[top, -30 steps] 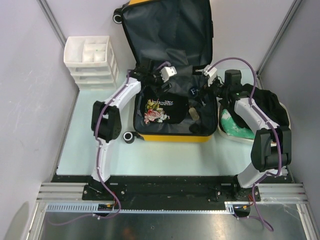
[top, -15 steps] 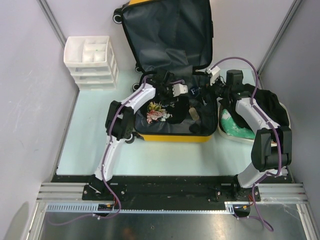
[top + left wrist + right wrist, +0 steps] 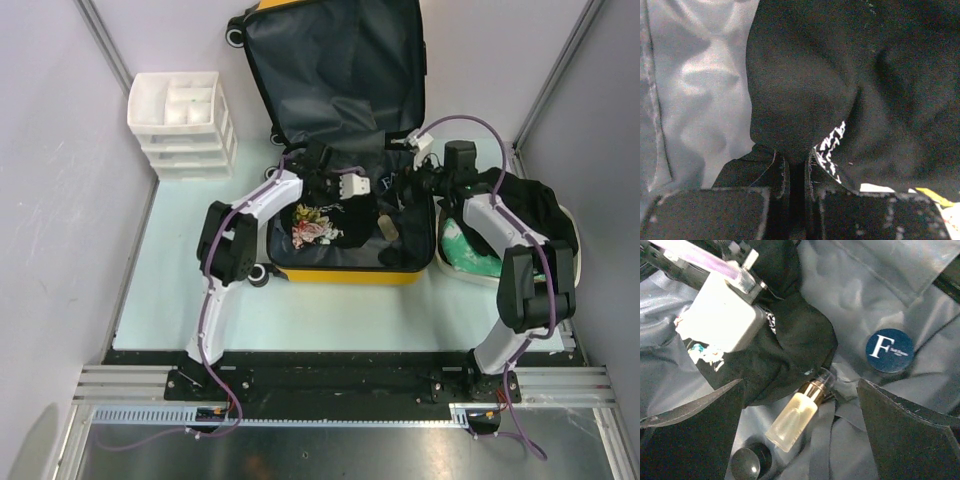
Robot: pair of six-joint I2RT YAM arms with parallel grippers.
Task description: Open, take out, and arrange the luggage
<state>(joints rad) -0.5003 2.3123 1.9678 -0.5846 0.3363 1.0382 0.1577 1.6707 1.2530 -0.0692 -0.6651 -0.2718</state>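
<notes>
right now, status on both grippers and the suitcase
Left gripper shut on black garment inside the luggage. Right gripper open above it, holding nothing. Lid up. Perfume bottle and blue tin loose near the garment.

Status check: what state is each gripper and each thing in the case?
luggage, open, lid propped upright.
left gripper, shut on black garment.
black garment, bunched, pinched at a fold.
right gripper, open, holding nothing.
glass bottle, lying on its side.
blue tin, closed, lying flat.
</notes>
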